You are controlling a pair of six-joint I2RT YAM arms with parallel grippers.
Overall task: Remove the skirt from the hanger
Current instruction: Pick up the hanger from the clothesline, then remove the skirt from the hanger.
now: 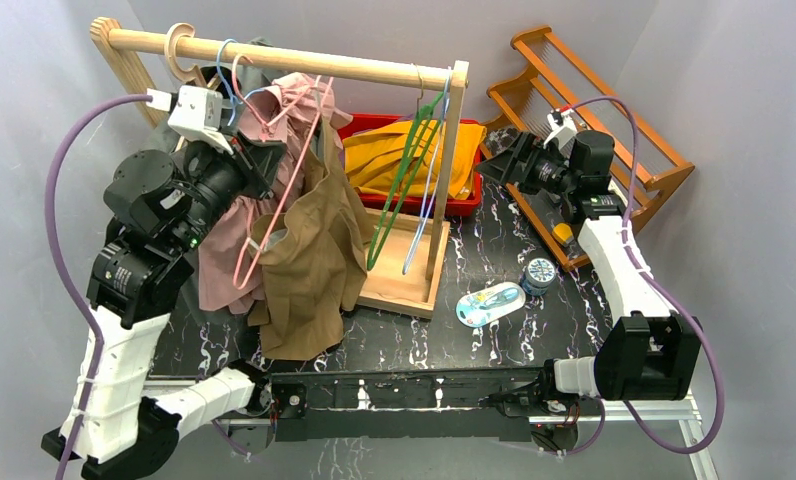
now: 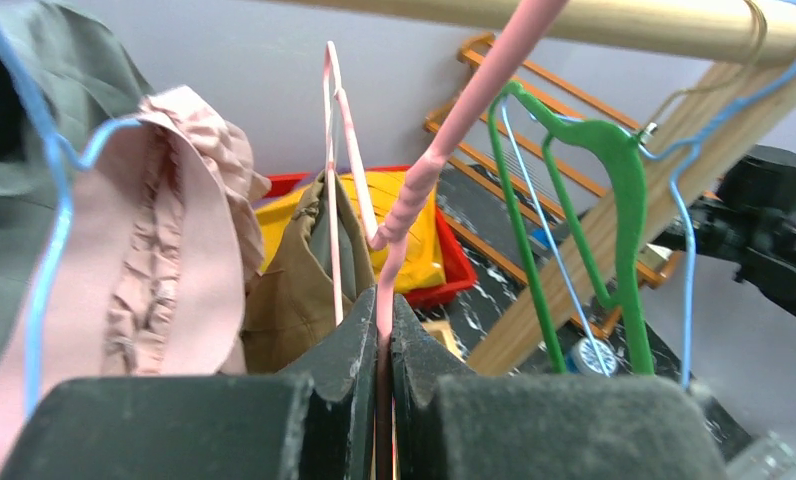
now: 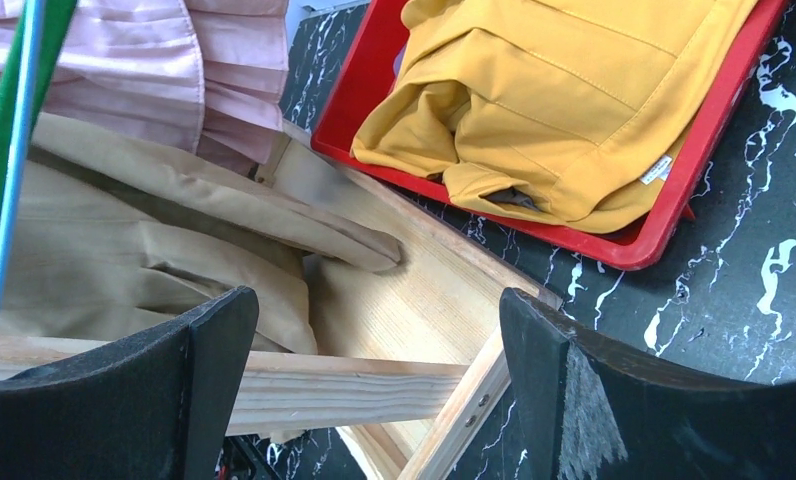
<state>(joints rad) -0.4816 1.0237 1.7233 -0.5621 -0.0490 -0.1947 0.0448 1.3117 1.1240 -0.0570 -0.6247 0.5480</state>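
A pink hanger (image 1: 296, 160) is held in front of the wooden rail (image 1: 304, 60) with a tan-brown garment (image 1: 314, 260) draped over it. A pink ruffled skirt (image 1: 224, 250) hangs beside it on a blue wire hanger (image 2: 49, 230). My left gripper (image 1: 264, 160) is shut on the pink hanger's bar (image 2: 444, 140), which runs up between the fingers (image 2: 349, 350). My right gripper (image 1: 494, 165) is open and empty, right of the rack's end post. The tan garment (image 3: 124, 250) and the pink skirt (image 3: 144, 60) also show in the right wrist view.
A green hanger (image 1: 404, 170) and a blue wire hanger (image 1: 429, 190) hang at the rail's right end. A red tray (image 1: 464, 205) holds a yellow garment (image 1: 404, 155). A wooden shoe rack (image 1: 614, 110) stands at the back right. A small tin (image 1: 539, 273) and a packet (image 1: 489, 303) lie on the table.
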